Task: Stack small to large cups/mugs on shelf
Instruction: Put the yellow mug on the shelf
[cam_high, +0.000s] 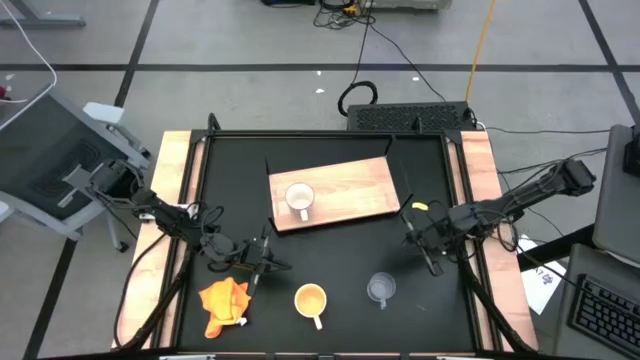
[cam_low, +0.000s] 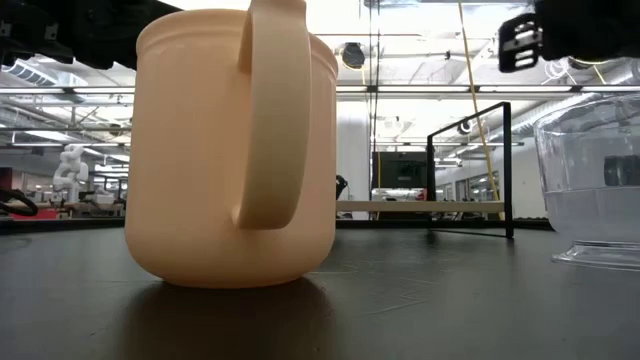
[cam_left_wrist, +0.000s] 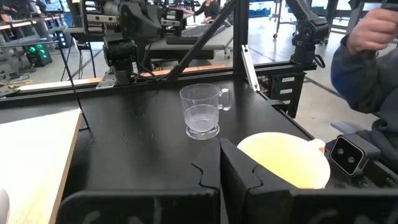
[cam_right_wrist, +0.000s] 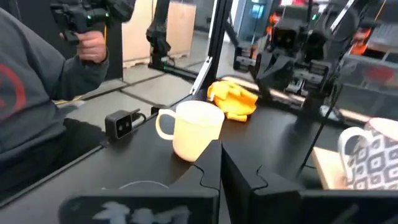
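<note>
Sitting upright on the light-brown wooden shelf board (cam_high: 335, 192): white patterned cup (cam_high: 299, 199), pattern showing only in the right wrist view. Standing on the black worktop (cam_high: 420, 290) near its front edge: yellow-orange handled cup (cam_high: 311, 300) and clear greyish glass cup (cam_high: 380, 288), apart. Hovering closed and empty: left pincer (cam_high: 254, 262) beside the crumpled orange cloth (cam_high: 223, 303), right pincer (cam_high: 432, 253) above the glass cup's side. Filling most of the low view: the yellow-orange cup, with the glass cup at the right edge.
</note>
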